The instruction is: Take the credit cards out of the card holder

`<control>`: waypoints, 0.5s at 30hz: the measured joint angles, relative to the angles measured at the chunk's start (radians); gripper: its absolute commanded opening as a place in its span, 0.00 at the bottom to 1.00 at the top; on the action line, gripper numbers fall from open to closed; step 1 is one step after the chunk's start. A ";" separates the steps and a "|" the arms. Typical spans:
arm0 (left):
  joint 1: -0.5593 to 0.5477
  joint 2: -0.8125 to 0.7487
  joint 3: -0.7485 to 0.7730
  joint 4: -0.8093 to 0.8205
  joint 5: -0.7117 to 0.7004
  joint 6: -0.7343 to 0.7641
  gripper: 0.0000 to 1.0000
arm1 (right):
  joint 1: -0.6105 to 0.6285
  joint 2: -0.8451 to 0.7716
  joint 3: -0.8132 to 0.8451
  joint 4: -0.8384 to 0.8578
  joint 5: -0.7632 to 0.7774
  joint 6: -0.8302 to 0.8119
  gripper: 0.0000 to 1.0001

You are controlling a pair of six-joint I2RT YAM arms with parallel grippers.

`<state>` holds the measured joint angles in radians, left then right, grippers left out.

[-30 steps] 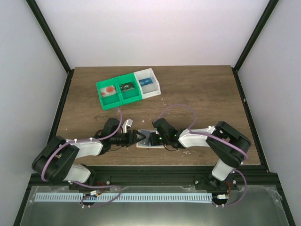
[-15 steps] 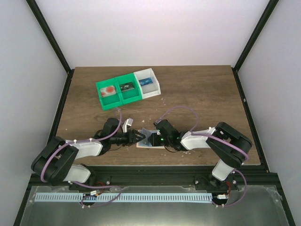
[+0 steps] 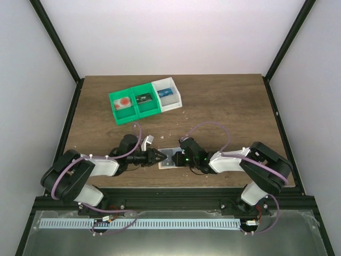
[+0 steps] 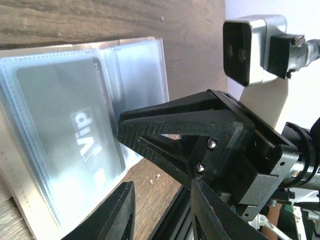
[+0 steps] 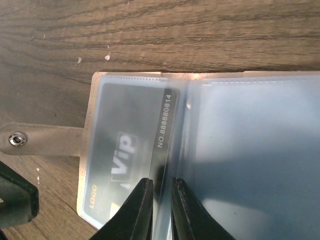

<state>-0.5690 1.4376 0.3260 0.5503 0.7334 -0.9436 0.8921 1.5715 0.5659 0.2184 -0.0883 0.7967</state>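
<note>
The wooden desk (image 3: 224, 106) carries the tan card holder (image 3: 169, 159) at its near middle, open and flat, long side running left-right. The wrist views show a grey "Vip" credit card (image 5: 125, 150) under clear plastic. The right gripper (image 5: 162, 187) is slightly parted over the holder. The left gripper (image 3: 161, 156) is narrowly parted and empty.

A dark wood-grain table (image 3: 224, 101) stands inside plain pale walls (image 3: 176, 32) framed by black posts (image 3: 56, 40).
</note>
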 measured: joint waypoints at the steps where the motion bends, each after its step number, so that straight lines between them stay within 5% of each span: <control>1: -0.004 0.012 0.000 0.011 0.004 -0.004 0.33 | 0.000 0.000 -0.002 0.000 0.005 0.003 0.12; 15: -0.036 0.030 0.048 -0.064 -0.052 0.043 0.62 | 0.000 0.000 -0.011 0.010 0.014 0.009 0.09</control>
<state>-0.6048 1.4677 0.3740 0.4866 0.6811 -0.9009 0.8921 1.5719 0.5545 0.2283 -0.0746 0.8059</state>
